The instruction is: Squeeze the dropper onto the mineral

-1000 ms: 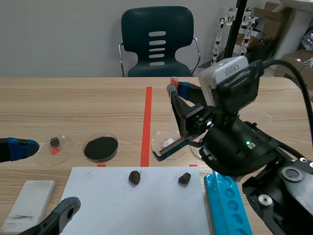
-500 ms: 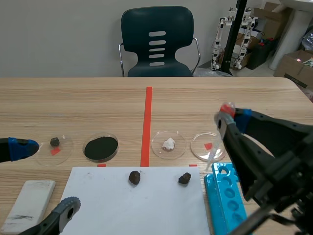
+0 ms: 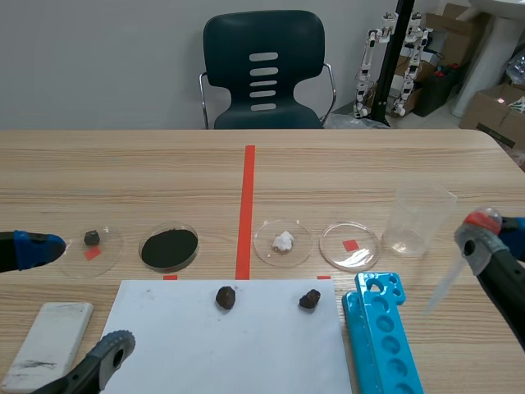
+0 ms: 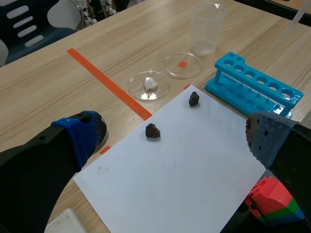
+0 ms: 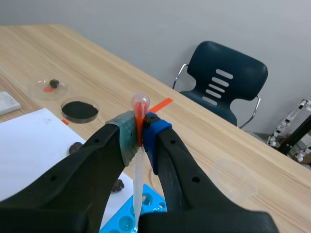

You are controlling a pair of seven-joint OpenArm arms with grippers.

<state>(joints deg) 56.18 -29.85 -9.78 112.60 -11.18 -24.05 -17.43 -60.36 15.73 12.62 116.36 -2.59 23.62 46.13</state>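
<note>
Red-bulbed dropper (image 3: 444, 286), bulb up and tip slanting down-left, is pinched in the right claw (image 3: 486, 236) at the frame's right edge. The nearer dark mineral (image 3: 309, 299) lies well to its left, lower middle, on paper (image 3: 176, 349); left claw (image 4: 172, 138) gapes empty.

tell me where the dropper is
Far right of the scene view, the dropper is pinched in the right tool, its tip right of the blue rack, near the clear cup.

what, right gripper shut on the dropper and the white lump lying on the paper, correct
No: the scene view shows the white lump in a clear dish, not on the paper. The right gripper is shut on the dropper.
</note>
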